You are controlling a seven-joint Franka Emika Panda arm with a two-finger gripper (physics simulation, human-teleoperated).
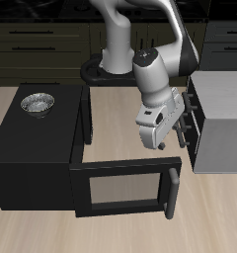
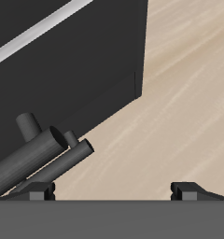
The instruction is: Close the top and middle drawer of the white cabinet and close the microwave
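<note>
Black microwave (image 1: 32, 158) is sitting on the wooden table (image 1: 116, 119) with its door (image 1: 125, 188) swinging wide open toward the table's front edge, long bar handle (image 1: 171, 193) at the door's free end, and a small metal bowl (image 1: 37, 102) is resting on its top. The white cabinet (image 1: 221, 124) is standing across from it, dark handles (image 1: 193, 114) facing the gripper (image 1: 162, 141), both drawers looking about flush though it's hard to tell. The gripper is hovering between cabinet and microwave just beside those handles, jaws spread apart and gripping nothing, wrist view showing both fingertips (image 2: 39, 189) over bare wood.
</note>
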